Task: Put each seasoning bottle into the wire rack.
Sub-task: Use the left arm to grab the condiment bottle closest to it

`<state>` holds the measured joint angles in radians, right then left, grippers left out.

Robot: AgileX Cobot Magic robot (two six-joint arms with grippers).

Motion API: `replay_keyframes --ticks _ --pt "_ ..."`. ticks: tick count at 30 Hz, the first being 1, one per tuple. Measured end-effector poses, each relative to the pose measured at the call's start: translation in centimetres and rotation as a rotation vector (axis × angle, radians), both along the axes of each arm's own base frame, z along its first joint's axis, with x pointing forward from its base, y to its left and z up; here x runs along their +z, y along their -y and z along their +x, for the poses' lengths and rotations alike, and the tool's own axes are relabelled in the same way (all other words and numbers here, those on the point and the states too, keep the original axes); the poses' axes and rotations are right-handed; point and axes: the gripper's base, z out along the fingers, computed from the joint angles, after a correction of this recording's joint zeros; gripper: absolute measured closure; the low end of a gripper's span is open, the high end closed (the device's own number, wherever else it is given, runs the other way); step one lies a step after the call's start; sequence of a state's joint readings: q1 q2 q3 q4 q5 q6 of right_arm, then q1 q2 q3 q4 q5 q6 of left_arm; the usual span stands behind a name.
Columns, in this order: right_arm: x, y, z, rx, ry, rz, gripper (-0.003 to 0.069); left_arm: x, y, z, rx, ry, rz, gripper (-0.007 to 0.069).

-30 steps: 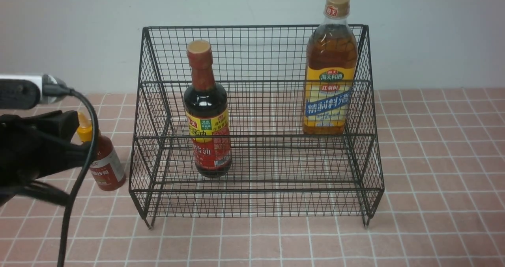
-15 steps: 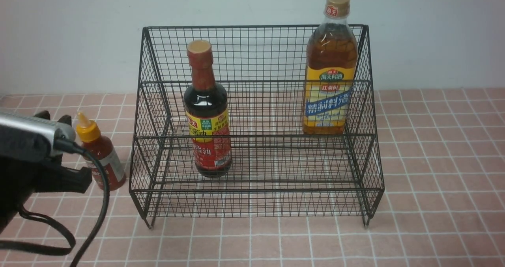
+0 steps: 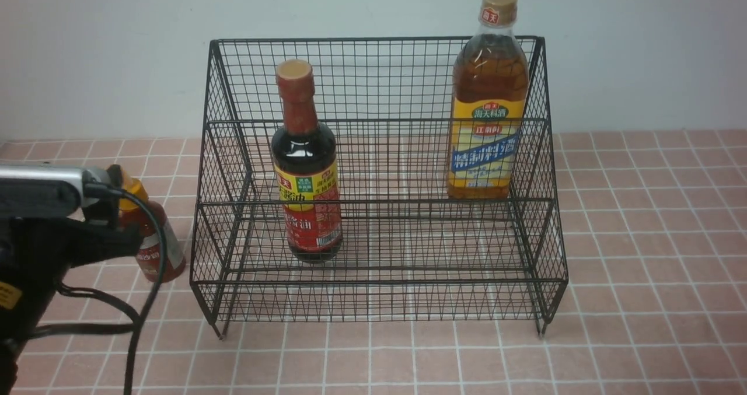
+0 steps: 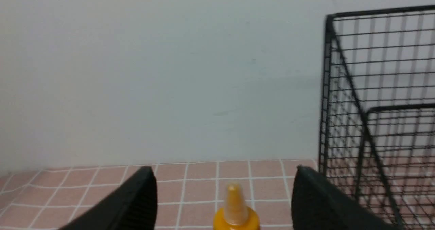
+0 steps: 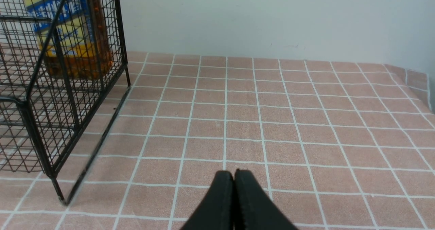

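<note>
Pink tiled tabletop [image 3: 642, 237] carries the black wire rack [image 3: 379, 280] on its short legs, plus the small red bottle [image 3: 172, 261] standing upright just beside the rack's left side, outside it.

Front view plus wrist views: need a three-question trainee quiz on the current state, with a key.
1. True or false: the small red bottle stands inside the wire rack.
2. Multiple choice: the dark soy-sauce bottle stands on (A) the rack's lower tier, (B) the rack's upper tier, (C) the tiles outside the rack.
3. Fill in: the jaws of the left end effector, one on each side of the small red bottle's top, stand ____.

Key: 1 false; 2 A; 3 open.
</note>
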<state>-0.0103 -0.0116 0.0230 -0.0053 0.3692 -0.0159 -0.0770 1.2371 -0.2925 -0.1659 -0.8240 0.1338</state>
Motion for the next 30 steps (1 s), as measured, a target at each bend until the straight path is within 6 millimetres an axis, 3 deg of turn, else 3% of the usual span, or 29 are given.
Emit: replay_keyframes --ticks 9,30 --pt "0.0 0.0 0.0 0.0 0.0 0.0 0.0672 -1.9 -1.1 2.3 -0.029 -0.074 -0.063 0.0137" --pt "0.0 0.0 0.0 0.0 0.0 0.0 0.0672 -4.7 -1.1 8.2 -0.082 -0.144 -0.063 0.0137"
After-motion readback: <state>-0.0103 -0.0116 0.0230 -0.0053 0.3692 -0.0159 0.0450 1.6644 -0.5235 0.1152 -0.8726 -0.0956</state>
